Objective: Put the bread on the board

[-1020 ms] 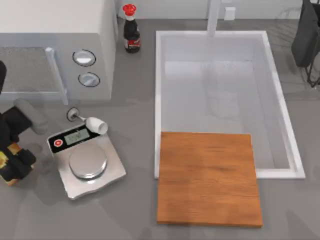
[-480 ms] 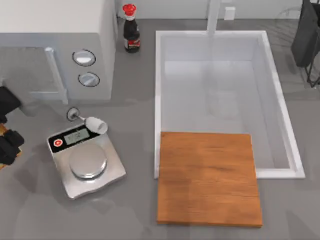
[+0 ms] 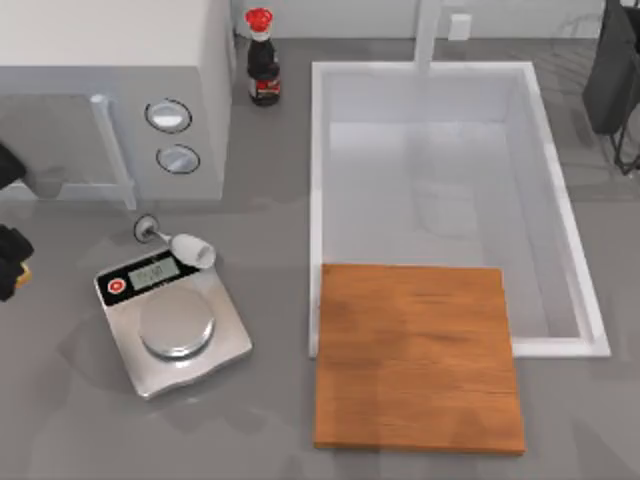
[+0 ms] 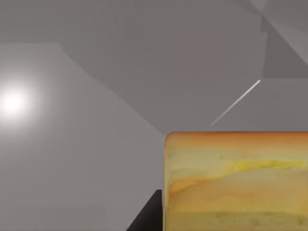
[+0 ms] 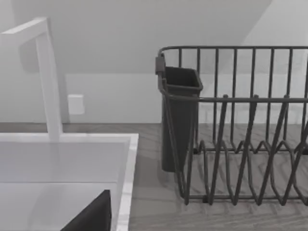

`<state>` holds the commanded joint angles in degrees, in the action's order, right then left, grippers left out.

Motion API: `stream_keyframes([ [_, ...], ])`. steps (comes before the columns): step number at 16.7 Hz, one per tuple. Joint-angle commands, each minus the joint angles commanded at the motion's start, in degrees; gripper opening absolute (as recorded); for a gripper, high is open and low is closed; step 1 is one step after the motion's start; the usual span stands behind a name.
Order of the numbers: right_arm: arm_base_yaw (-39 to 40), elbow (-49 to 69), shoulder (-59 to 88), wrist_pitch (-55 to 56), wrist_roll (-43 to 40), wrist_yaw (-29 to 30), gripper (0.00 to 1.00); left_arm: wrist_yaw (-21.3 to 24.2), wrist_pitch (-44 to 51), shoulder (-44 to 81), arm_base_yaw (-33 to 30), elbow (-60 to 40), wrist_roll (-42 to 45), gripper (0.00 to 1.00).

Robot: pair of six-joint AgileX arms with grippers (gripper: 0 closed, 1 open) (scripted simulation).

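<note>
The bread, a pale yellow chunk with orange-brown crust, sits close up in the left wrist view beside one dark finger. In the top view my left gripper is at the far left edge of the table, left of the scale and shut on the bread, of which a small orange corner shows. The board, a large square of orange-brown wood, lies flat at the front right, partly over the sink's near edge and far from the left gripper. My right arm is out of the top view.
A silver kitchen scale stands between the left gripper and the board, with a tipped wine glass behind it. A microwave and a sauce bottle are at the back left. The white sink with its faucet is behind the board, and a dark dish rack is beyond it.
My left gripper has moved with the bread toward the left edge and the back of the table, away from the scale, and now sits mostly past the picture's edge. The right arm has not moved.
</note>
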<state>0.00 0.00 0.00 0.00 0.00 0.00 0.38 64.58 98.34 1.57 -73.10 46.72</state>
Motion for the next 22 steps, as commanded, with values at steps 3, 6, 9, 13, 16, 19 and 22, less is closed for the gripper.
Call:
stream_keyframes([
  [3,0.0,0.0,0.0,0.0,0.0,0.0,1.00,0.1,0.2,-0.2,-0.6,-0.4,1.6,0.00],
  [6,0.0,0.0,0.0,0.0,0.0,0.0,1.00,0.5,1.1,-0.5,-3.3,-2.3,8.5,0.00],
  [9,0.0,0.0,0.0,0.0,0.0,0.0,1.00,1.3,2.5,0.0,-7.8,-5.2,20.8,0.00],
  [13,0.0,0.0,0.0,0.0,0.0,0.0,1.00,3.0,5.8,3.1,-15.7,-9.5,43.9,0.00],
  [16,0.0,0.0,0.0,0.0,0.0,0.0,1.00,4.6,9.2,7.7,-22.3,-12.5,64.2,0.00],
  [19,0.0,0.0,0.0,0.0,0.0,0.0,1.00,6.2,12.6,13.6,-29.0,-15.7,85.2,0.00],
  [22,0.0,0.0,0.0,0.0,0.0,0.0,1.00,7.3,15.5,19.9,-35.5,-19.5,105.8,0.00],
])
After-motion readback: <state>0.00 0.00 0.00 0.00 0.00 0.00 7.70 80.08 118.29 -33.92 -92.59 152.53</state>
